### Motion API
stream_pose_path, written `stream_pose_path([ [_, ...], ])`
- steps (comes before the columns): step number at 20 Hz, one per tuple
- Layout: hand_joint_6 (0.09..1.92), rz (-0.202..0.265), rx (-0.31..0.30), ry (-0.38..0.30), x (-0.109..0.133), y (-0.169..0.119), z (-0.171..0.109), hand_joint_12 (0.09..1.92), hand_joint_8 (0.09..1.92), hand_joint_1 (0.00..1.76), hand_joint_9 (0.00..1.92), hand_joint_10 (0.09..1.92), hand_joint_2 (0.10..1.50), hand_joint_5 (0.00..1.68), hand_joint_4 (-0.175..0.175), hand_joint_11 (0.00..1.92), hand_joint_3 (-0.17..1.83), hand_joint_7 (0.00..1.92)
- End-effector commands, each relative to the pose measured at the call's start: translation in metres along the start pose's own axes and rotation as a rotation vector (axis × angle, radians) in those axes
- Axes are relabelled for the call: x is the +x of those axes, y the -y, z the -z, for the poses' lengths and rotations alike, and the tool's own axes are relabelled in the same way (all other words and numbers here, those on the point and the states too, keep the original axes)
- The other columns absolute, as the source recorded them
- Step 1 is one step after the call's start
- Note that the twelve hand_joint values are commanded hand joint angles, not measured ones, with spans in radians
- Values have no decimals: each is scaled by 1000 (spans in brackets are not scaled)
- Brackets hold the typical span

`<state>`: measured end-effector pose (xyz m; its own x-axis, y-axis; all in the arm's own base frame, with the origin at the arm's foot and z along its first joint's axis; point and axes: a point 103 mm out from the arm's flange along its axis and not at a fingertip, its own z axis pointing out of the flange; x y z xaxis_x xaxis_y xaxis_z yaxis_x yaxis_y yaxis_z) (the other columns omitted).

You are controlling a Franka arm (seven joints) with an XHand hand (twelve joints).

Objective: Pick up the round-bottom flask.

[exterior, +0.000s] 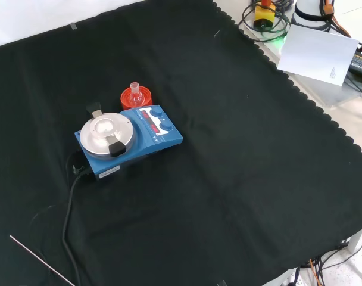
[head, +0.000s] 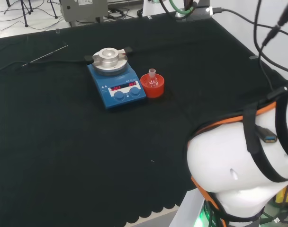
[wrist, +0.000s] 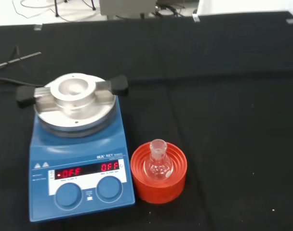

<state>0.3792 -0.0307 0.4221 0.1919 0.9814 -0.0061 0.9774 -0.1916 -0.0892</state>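
The arm's white link sits at the head view's lower right.

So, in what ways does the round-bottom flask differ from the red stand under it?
The round-bottom flask is clear glass, while the red stand is opaque and ribbed. The flask is narrower, sitting inside the stand's rim, and the stand is the wider of the two. The flask stands upright with a thin neck; the stand is low and squat. Both are round and sit beside the blue hotplate.
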Motion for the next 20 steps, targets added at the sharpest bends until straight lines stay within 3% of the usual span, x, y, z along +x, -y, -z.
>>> stream_pose_path([
  [1, 87, -70, 25, -58, -24, -83, -46, 1095, 484, 299, 99, 660, 1199, 226, -31, 0, 237, 39],
  [8, 87, -63, 42, -101, -30, -129, -82, 1104, 498, 415, 112, 668, 1125, 253, -36, 0, 222, 53],
  [10, 87, -56, 45, -79, -33, -138, -97, 1126, 507, 503, 129, 670, 1065, 272, -36, 0, 213, 65],
  [15, 87, -81, 87, -126, -42, -161, -141, 1207, 535, 668, 179, 666, 833, 327, -34, 0, 486, 89],
  [20, 87, -96, 108, -168, -49, -180, -180, 1270, 567, 745, 230, 678, 729, 334, -38, 0, 622, 120],
])
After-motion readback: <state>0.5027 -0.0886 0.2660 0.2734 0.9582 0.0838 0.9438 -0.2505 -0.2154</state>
